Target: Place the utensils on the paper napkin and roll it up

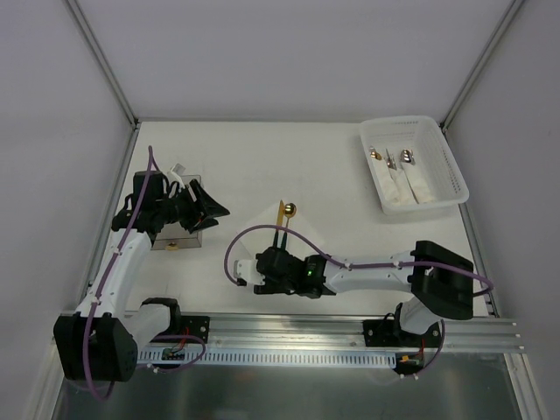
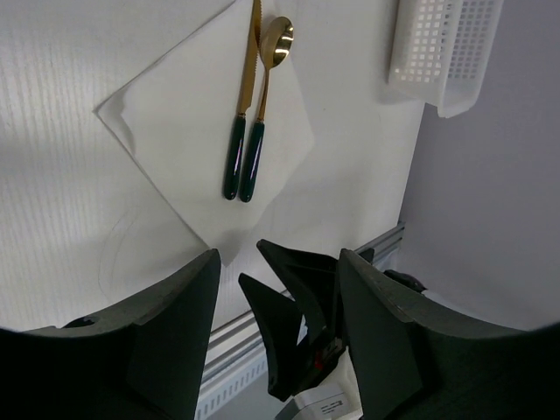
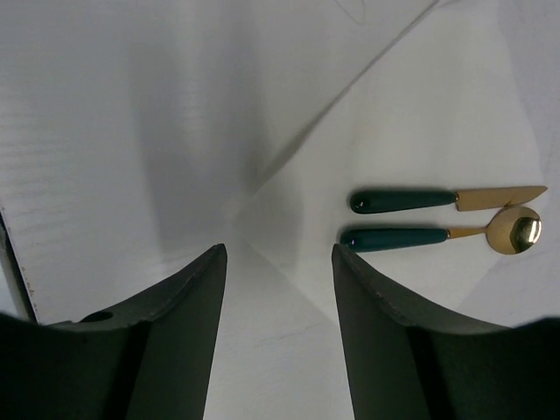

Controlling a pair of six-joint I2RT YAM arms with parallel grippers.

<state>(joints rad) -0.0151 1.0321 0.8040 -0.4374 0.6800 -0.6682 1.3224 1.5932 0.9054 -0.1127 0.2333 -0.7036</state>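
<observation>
A white paper napkin (image 2: 184,131) lies as a diamond on the white table. A gold knife (image 2: 245,96) and a gold spoon (image 2: 267,87), both with dark green handles, lie side by side on it; they also show in the top view, knife (image 1: 280,212) and spoon (image 1: 290,210). My right gripper (image 3: 278,262) is open and empty, low over the napkin's (image 3: 420,131) near corner, with the handle ends of the knife (image 3: 437,199) and spoon (image 3: 437,236) just to its right. My left gripper (image 1: 214,213) is open and empty, raised at the left and apart from the napkin.
A white basket (image 1: 442,153) at the back right holds a few silver and copper utensils rolled up in white paper napkins. A dark see-through box (image 1: 171,238) sits under my left arm. A metal rail (image 1: 350,332) runs along the near edge.
</observation>
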